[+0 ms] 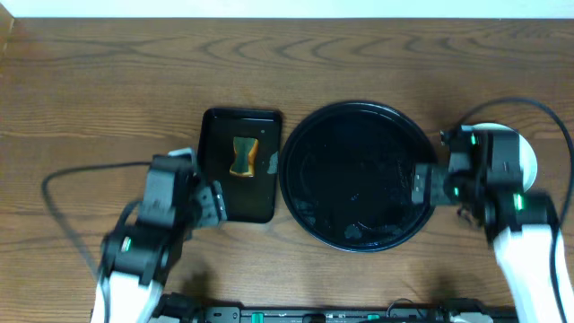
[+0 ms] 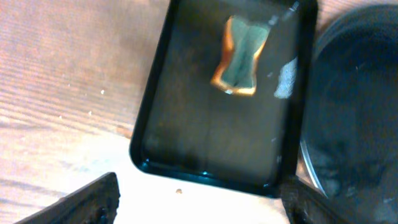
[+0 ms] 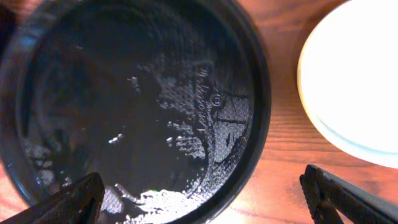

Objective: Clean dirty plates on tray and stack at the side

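The large round black tray point(image 1: 359, 175) lies at the middle of the table with nothing on it, only wet streaks; it fills the right wrist view point(image 3: 143, 93). The plates point(image 1: 530, 159) sit stacked on the wood to the tray's right, mostly hidden under my right arm. In the right wrist view the plates point(image 3: 354, 68) show a pale top plate over a mint-blue rim. My right gripper point(image 1: 420, 186) point(image 3: 205, 202) is open and empty over the tray's right rim. My left gripper point(image 1: 215, 201) point(image 2: 199, 208) is open and empty at the near edge of the small tray.
A small rectangular black tray point(image 1: 215, 179) point(image 2: 186, 124) lies left of the round tray, with an orange-and-green sponge point(image 1: 243, 157) point(image 2: 239, 59) in it. The round tray's edge point(image 2: 354, 112) shows on the right of the left wrist view. Cables trail by both arms.
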Available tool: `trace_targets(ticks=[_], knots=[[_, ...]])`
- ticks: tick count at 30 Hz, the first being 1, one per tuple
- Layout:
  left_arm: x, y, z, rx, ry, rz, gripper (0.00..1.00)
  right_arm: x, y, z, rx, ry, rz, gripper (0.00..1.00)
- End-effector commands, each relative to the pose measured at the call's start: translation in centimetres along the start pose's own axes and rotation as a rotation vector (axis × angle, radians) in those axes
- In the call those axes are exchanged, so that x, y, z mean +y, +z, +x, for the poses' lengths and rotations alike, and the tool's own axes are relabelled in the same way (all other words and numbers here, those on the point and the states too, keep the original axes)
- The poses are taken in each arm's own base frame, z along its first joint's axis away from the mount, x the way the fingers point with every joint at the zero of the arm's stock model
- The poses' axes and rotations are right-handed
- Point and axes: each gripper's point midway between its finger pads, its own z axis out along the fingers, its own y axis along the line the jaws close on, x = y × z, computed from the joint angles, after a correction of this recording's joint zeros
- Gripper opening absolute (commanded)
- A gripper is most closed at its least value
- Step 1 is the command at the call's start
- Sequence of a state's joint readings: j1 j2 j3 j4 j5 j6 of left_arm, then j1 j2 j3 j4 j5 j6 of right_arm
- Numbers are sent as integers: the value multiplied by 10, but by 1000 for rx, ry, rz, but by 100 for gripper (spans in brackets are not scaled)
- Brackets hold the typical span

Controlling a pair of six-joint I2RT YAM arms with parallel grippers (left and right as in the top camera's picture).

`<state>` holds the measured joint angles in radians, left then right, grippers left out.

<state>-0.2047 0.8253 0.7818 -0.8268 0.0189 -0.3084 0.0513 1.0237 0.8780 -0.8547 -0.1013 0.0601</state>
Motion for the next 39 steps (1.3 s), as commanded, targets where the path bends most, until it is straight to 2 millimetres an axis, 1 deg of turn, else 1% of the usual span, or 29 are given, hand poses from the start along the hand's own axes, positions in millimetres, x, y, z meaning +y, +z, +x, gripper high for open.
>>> trace_targets(ticks=[1,4,6,9,11,21,24,29,31,35,39], knots=[[4,-16,1,-100,25,20,87,-3,-26,-2,-147,-10,45,99],[3,-31,-4,-169,22,46,87,-1,-49,-4,-249,-16,36,99],[2,-37,-5,-197,21,57,87,0,-62,-5,-301,-19,32,99],[2,-40,-6,-213,20,63,87,1,-75,-6,-355,-23,28,99],[3,-40,-5,-209,21,61,87,2,-80,-7,-375,-24,26,99],[3,-40,-5,-208,21,61,87,0,-79,-5,-369,-33,40,99],[3,-40,-5,-208,20,61,87,-14,-76,7,-317,-58,125,99],[3,-40,-5,-209,21,61,87,-19,-70,32,-211,-59,140,99],[3,-40,-5,-209,20,61,88,-21,-72,31,-220,-59,153,99],[3,-40,-5,-208,21,61,88,-16,-75,21,-273,-70,131,99],[3,-40,-5,-208,21,61,88,-3,-82,10,-381,-183,78,99]])
